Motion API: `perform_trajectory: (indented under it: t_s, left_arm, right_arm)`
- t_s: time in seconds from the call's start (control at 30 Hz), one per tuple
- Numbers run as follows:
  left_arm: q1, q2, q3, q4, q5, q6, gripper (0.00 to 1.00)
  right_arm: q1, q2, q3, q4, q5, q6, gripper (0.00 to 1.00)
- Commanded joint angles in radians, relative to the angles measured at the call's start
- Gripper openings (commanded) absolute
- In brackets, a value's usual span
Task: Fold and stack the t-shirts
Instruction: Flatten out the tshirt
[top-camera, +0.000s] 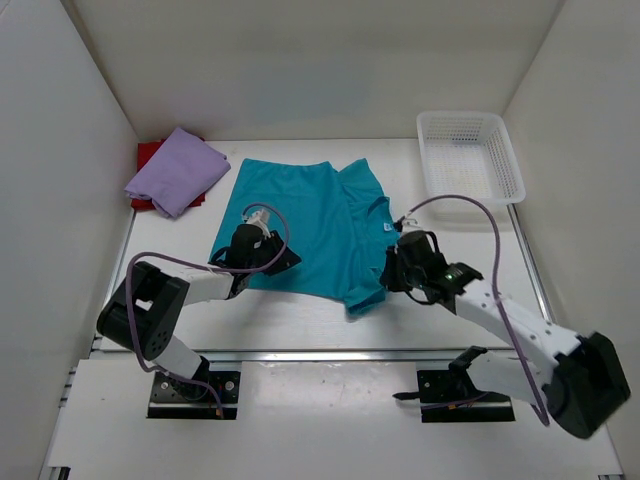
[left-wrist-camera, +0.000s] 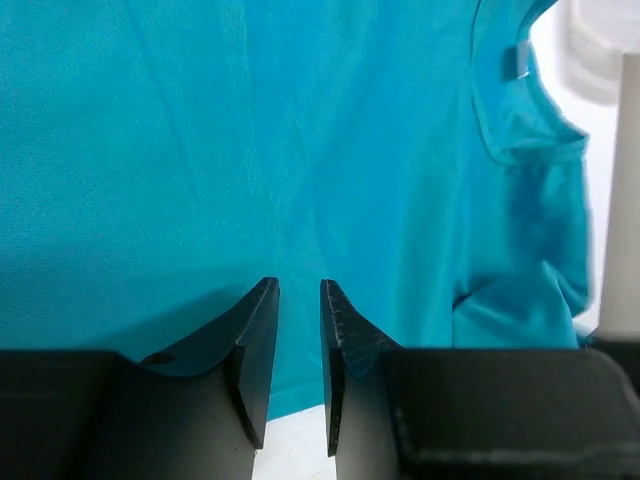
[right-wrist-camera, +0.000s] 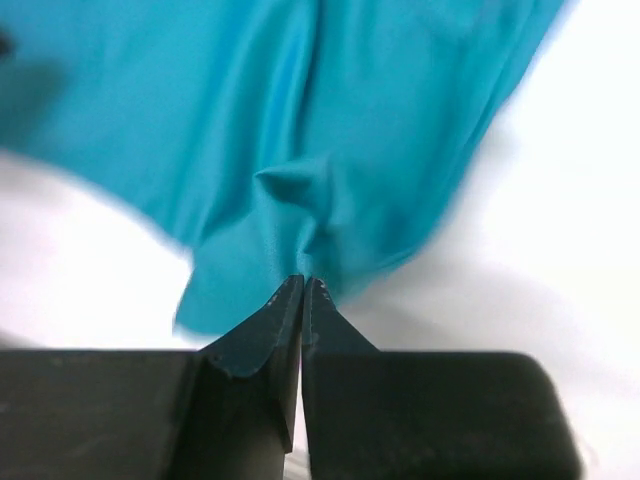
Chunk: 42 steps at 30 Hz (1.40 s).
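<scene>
One edge of the teal shirt is clamped in the right gripper while the left gripper, slightly apart, sits at the hem, likely for folding.

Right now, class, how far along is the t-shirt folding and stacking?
Done: the folded lavender cloth t-shirt lies on the red cloth t-shirt. In hand: the right pincer is shut on the spread teal cloth t-shirt; the left pincer hovers open at its hem. Left: folding and stacking it.

White walls enclose a white table (evenly lit).
</scene>
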Motion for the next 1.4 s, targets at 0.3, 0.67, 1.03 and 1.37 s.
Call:
perform_trajectory:
  t_s: [0.3,0.67,1.03,1.37]
  left_arm:
    - [0.054,-0.143,-0.041,0.044,0.034,-0.015,0.35]
    - [0.135,-0.186,-0.095,-0.002,0.055,0.0,0.36]
    - [0.31,-0.291,-0.273,0.004,0.037,-0.006,0.38]
    - [0.51,-0.033,-0.225,0.206,0.201,-0.197,0.32]
  right_arm:
    - [-0.019,-0.435,-0.14,-0.304,-0.095,0.198,0.49]
    - [-0.351,0.067,-0.088,0.225,-0.171,0.013,0.38]
    - [-0.411,0.553,0.139,0.435,-0.189,0.033,0.01]
    - [-0.426,0.797,0.613,0.27,-0.125,0.004,0.0]
